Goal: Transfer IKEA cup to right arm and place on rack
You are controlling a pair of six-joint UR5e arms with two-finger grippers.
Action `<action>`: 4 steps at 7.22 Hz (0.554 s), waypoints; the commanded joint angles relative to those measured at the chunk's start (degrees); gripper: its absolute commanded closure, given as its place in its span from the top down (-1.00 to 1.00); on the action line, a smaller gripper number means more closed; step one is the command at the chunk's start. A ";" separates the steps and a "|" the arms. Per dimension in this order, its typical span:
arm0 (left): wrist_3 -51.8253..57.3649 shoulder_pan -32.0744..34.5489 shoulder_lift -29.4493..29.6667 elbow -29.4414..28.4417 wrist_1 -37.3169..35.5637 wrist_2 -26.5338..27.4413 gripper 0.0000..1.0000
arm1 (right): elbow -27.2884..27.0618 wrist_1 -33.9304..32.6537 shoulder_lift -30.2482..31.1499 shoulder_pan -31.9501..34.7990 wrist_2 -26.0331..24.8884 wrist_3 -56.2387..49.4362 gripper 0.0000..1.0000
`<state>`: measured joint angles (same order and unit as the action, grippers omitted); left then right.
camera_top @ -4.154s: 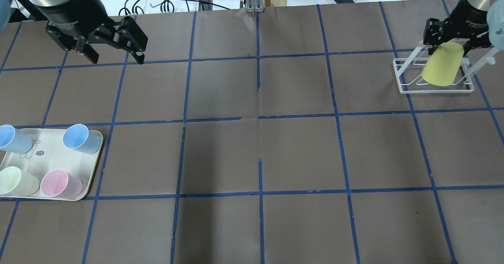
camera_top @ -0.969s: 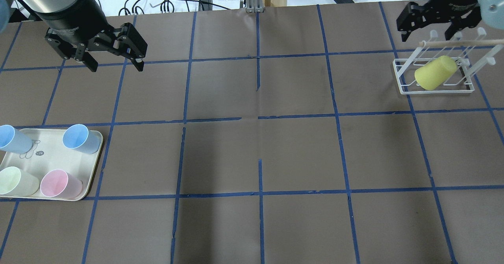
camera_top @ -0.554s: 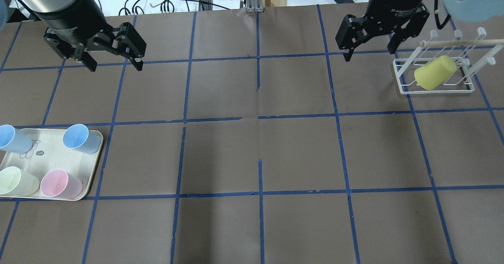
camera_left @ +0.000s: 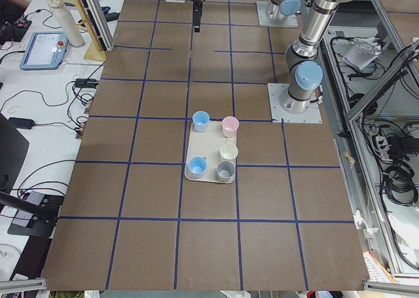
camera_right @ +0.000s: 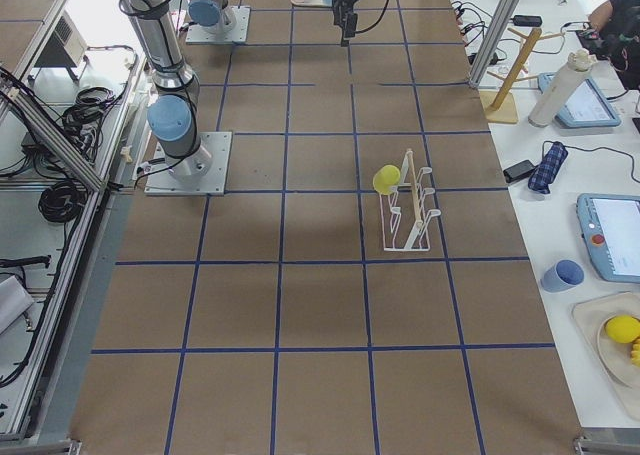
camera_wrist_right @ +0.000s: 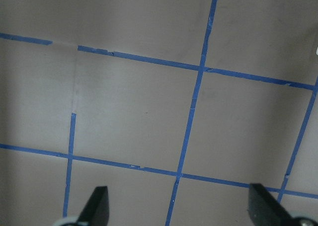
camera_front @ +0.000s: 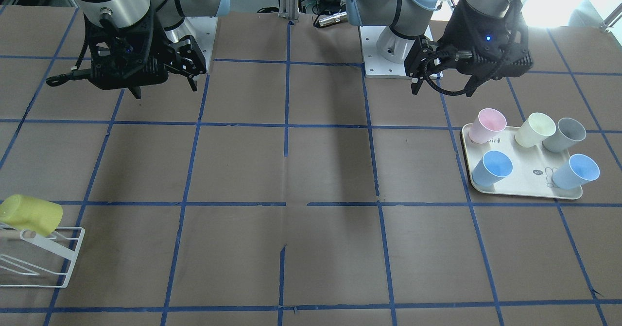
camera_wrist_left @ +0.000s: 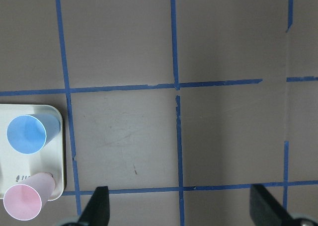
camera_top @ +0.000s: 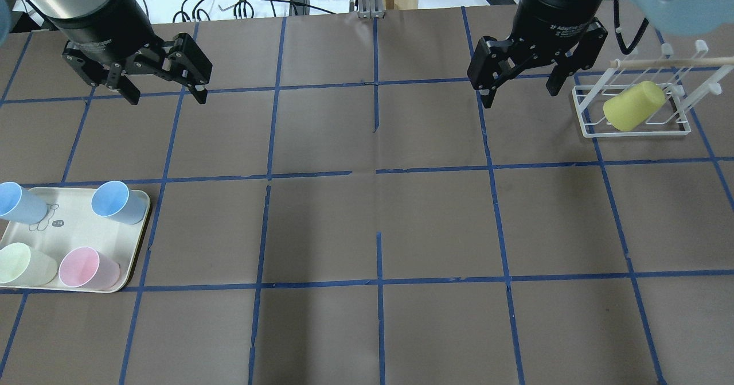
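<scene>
You'll find the yellow cup (camera_top: pixel 633 106) in the upper right of the overhead view, lying tilted on its side inside the white wire rack (camera_top: pixel 635 133), just below the rack's wooden rod (camera_top: pixel 671 62) — nothing is gripping it. The right hand (camera_top: pixel 520 94) hangs just to the left of the rack in that view, above the tabletop (camera_top: pixel 378 224) and apart from the cup. Its fingers are spread wide and it has hold of nothing; its wrist camera shows only blue-taped tabletop between the two fingertips. The left hand (camera_top: pixel 167 96) is in the upper left of the overhead view, likewise spread wide and empty, well apart from everything else. In the lower left corner sits a cream tray (camera_top: pixel 74 216) carrying two blue cups (camera_top: pixel 112 200), a pink cup (camera_top: pixel 86 267) and a pale cup (camera_top: pixel 20 263) — the front-facing view also shows a grey cup (camera_front: pixel 566 132) on it, at that frame's right side.
</scene>
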<state>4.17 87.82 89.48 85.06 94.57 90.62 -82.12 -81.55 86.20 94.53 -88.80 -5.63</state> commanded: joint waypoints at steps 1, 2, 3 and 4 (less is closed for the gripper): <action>-0.04 -0.02 -0.09 0.02 0.00 -0.01 1.00 | -0.06 -0.01 0.11 -0.48 0.03 0.18 1.00; -0.04 -0.02 -0.09 0.02 0.00 -0.01 1.00 | 0.12 -0.18 0.20 -1.62 1.17 1.05 1.00; -0.04 -0.02 -0.09 0.02 0.00 -0.01 1.00 | 0.12 -0.36 0.28 -2.94 1.35 1.93 1.00; -0.04 -0.02 -0.09 -0.07 0.00 -0.09 1.00 | 0.12 -0.88 0.46 -3.73 1.27 2.02 1.00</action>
